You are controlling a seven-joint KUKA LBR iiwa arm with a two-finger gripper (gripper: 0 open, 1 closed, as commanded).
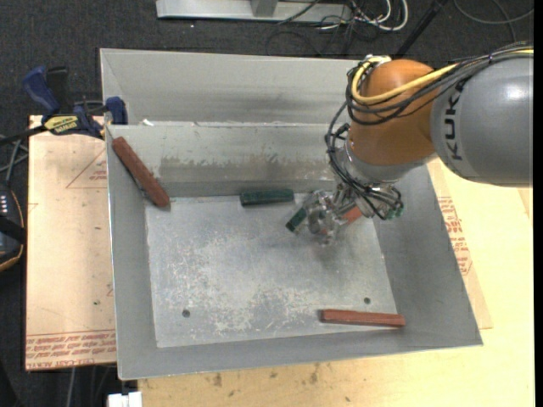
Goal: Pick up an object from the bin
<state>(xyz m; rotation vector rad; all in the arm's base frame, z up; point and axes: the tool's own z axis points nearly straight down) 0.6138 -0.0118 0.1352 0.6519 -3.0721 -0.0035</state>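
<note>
My gripper [325, 224] hangs low over the back right part of the bin floor, under the arm's orange cover. A small dark green block [297, 220] sits tilted right against the gripper's left side; I cannot tell whether it is held. A longer dark green bar [265, 197] lies flat to the left of it, near the back wall and apart from the gripper.
A brown stick [141, 172] leans against the bin's left wall at the back corner. Another brown stick [361, 317] lies flat near the front right edge. The arm and its cables cover the back right corner.
</note>
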